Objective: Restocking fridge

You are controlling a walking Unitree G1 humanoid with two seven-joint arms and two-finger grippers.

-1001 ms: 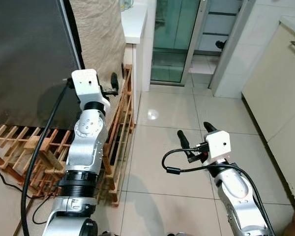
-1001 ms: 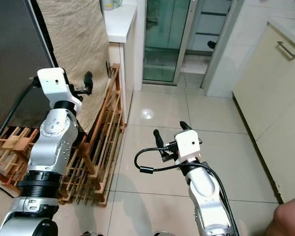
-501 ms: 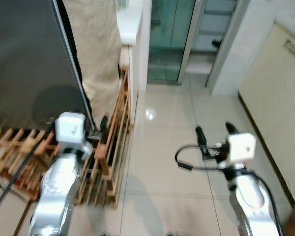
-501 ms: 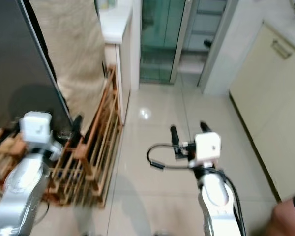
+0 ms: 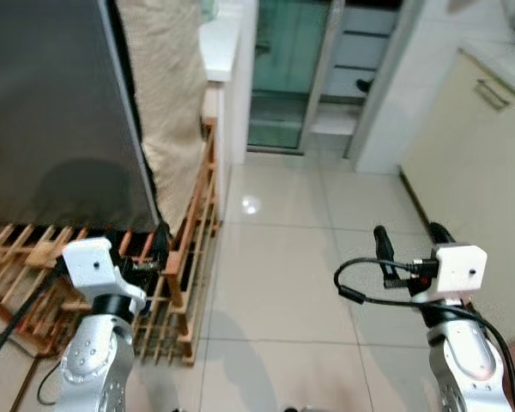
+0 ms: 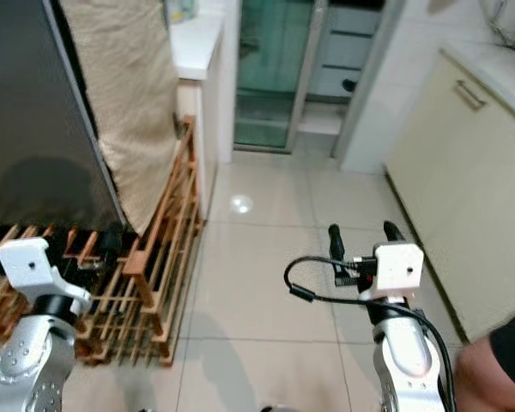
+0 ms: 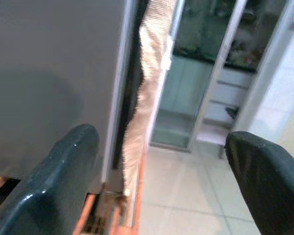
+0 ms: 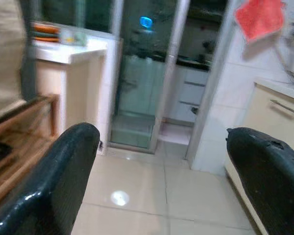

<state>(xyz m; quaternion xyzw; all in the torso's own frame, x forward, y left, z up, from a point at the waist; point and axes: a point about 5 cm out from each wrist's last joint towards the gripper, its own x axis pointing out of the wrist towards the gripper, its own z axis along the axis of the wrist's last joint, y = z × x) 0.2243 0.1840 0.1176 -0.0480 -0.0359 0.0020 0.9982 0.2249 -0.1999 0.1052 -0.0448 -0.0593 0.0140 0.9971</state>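
The dark grey fridge stands at the left with its door closed. A beige cloth hangs along its right side. My left gripper is low beside the fridge's lower right corner, just above the wooden rack. In the left wrist view, the left gripper is open and holds nothing, pointing at the fridge edge and the cloth. My right gripper hovers over the tiled floor at the right. It is open and empty, as the right wrist view also shows.
Wooden racks lie on the floor under and beside the fridge. A white counter and a glass door are ahead. Cream cabinets line the right side. Part of a person is at the lower right. Open tiled floor lies in the middle.
The camera has shifted. My left arm has dropped from beside the cloth to the height of the wooden rack. The right gripper stays open over the floor.
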